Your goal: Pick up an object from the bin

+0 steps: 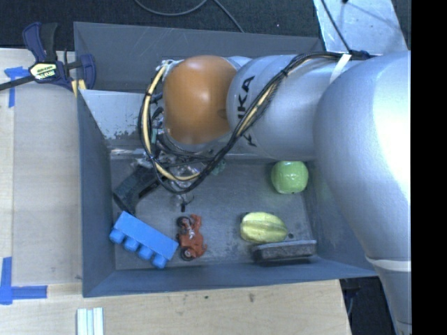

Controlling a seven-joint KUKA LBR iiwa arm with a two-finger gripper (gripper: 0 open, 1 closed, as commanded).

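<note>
Reaching in from the right of the frame, the arm (307, 110) is a thick, smooth silver tube that ends in a rounded, glossy orange cover (198, 100), with yellow and black cables (155, 128) looped round it. Below the cover the gripper (181, 190) hangs over the upper left of the floor of the bin (94, 187), a grey metal box with sloping walls and a scuffed, speckled bottom. The cover and cables hide the gripper's working end, so I cannot tell whether it is parted, closed or clamped on anything. Nearest to it, just to its left against the left wall, lies a black piece (133, 185), angular and matt, tilted toward the lower left. Just below the gripper, near the front wall, lies a small toy (190, 236), orange-red with dark parts, knobbly in shape. Left of the toy, in the lower left corner, a bright blue block (142, 239) lies slantwise, a flat plastic slab with round studs along its lower edge. Well apart from these, on the right side of the floor, a smooth green ball (290, 176) lies close under the arm. Below it is a yellow-green squash (262, 227), oval and ridged, and a dark, rough-looking bar (283, 251) lies flat along the front wall, touching the squash's lower edge.
</note>
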